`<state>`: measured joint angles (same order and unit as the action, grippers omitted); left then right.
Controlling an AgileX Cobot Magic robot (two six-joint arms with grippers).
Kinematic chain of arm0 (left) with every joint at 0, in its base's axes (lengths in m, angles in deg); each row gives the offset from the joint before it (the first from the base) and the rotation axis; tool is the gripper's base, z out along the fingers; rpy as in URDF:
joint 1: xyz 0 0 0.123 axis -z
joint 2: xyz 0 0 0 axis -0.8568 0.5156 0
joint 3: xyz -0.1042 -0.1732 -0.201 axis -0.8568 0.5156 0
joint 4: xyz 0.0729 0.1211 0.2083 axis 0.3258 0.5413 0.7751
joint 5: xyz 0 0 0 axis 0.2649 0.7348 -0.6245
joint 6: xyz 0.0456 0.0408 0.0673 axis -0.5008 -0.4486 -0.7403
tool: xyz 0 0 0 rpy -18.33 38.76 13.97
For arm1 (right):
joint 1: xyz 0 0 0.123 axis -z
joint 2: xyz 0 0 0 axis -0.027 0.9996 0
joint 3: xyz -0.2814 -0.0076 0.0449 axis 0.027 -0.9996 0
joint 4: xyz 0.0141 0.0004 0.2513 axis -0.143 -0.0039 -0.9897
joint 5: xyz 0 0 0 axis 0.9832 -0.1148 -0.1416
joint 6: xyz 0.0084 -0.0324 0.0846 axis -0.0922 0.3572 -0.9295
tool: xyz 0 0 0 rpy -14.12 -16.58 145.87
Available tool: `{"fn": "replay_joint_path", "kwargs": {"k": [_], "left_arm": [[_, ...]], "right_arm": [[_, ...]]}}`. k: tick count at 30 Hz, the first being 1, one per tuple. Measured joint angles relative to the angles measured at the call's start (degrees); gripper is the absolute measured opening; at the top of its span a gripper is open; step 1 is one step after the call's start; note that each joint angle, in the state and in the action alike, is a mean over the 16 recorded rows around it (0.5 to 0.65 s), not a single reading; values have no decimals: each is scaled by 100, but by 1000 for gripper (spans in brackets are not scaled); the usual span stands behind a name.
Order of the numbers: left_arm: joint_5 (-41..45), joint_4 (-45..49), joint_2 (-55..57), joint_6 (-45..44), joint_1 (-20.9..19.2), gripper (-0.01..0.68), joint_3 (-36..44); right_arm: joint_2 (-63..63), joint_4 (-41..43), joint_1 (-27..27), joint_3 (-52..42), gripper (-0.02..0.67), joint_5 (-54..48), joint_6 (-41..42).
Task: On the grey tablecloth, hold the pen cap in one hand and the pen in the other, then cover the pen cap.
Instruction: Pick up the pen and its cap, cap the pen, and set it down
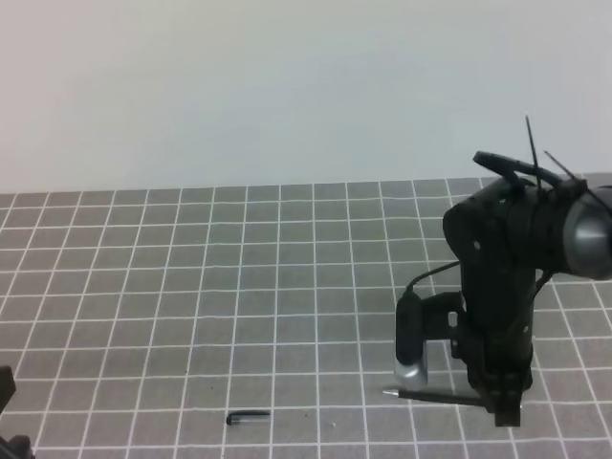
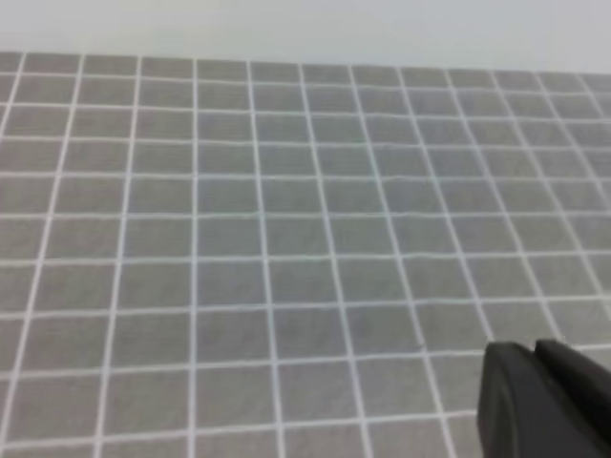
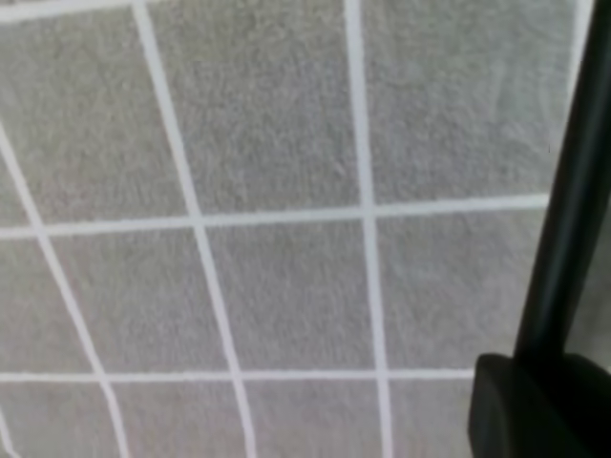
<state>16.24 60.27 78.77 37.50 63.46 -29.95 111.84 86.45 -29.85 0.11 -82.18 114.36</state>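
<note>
The grey tablecloth [image 1: 191, 287] covers the whole work surface. The pen cap [image 1: 247, 417], a short black tube, lies alone near the front edge, left of centre. To its right lies the pen [image 1: 435, 396], thin and black, its silvery tip pointing left. My right gripper [image 1: 504, 409] points down over the pen's right end and is shut on it. In the right wrist view the pen [image 3: 568, 200] runs as a black bar down into a finger [image 3: 535, 410]. My left gripper [image 2: 537, 355] is shut, holds nothing, and hovers over bare cloth [image 2: 239, 239].
A dark part of the left arm [image 1: 6, 387] shows at the lower left edge of the exterior view. A pale plain wall [image 1: 287, 86] rises behind the cloth's far edge. The right arm's body [image 1: 507, 258] and its wrist camera [image 1: 411, 344] stand over the right side.
</note>
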Motion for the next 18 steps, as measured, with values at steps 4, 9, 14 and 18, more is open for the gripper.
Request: {"fn": "replay_joint_path", "kwargs": {"k": [4,9,14,18], "left_arm": [[34,-233,30,-324,0,0,-55],[431,-775,297,-1104,1,-1,-318],[1140,-1256,867,-2077,1,-1,-790],[1912,-1624,1550,-2939,1,4,-1321]], "right_arm": [[-96,70,0,-5,-3,-73,-3],[-129,120,-2,-7,-4,-145,-4],[-134,46,-3,-7,-3,-241,-21],[-134,-97,-3,-7,-3,-279,-47]]}}
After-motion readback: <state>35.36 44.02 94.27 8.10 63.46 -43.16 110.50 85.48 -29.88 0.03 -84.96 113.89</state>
